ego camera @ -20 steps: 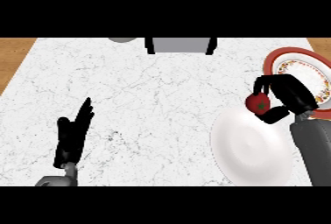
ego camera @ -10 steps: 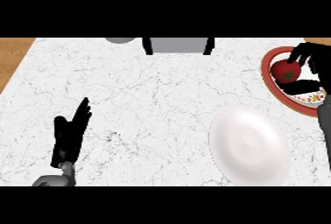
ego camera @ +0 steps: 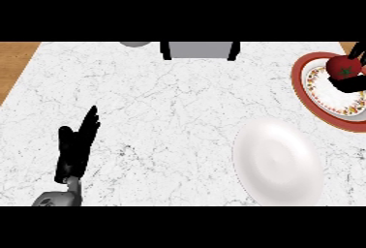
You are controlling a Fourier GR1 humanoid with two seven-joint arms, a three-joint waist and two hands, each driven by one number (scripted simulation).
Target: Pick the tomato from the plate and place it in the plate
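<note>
Red tomato (ego camera: 343, 68), green-stemmed, seemingly clasped by right hand (ego camera: 352, 83) over red-rimmed plate (ego camera: 306, 86).

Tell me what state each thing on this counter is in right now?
Tomato: held by the right hand, over the red-rimmed plate.
White plate: bare, nothing on it.
Left hand: open, resting at lower left.
Red-rimmed plate: partly cut off at the right edge.
</note>
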